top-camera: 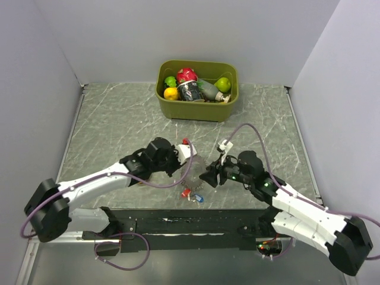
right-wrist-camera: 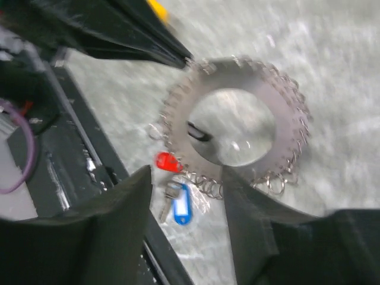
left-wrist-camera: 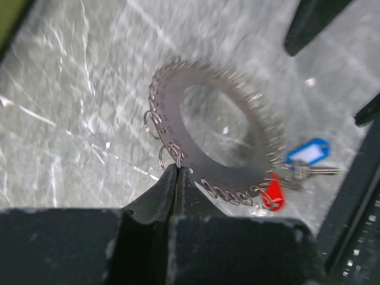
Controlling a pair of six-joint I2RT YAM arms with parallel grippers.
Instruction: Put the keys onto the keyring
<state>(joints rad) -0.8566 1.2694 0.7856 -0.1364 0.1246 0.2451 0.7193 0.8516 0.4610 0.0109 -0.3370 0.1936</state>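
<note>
- Top external view: keyring is mid-table, btwn the two arms. Left gripper is at its far-left rim, right gripper just beside its right rim.
- Left wrist view: left gripper's fingers are pressed together, clamped on the beaded rim of the keyring. Flat face is turned toward that cam, wide hole unobstructed.
- Keys lie on the table on the near side of the ring, btwn its rim and the black strip along the table edge.
- Red-headed key touches the rim's beading; can't tell if it's hooked on. Blue-tagged key is just beside it and looks loose.
- Right wrist view: right gripper's jaws stand apart, nothing btwn the fingers. Both keys show in the gap, just ahead of the fingertips and a bit low.
- Key relation: keys are nearer the right gripper, and the left is busy holding the ring, so the pick most likely falls to the right arm.
- Blue-tagged key's long axis runs approx along the way the right fingers point, so the jaws would prob. close across its narrow width w/o a wrist turn.
</note>
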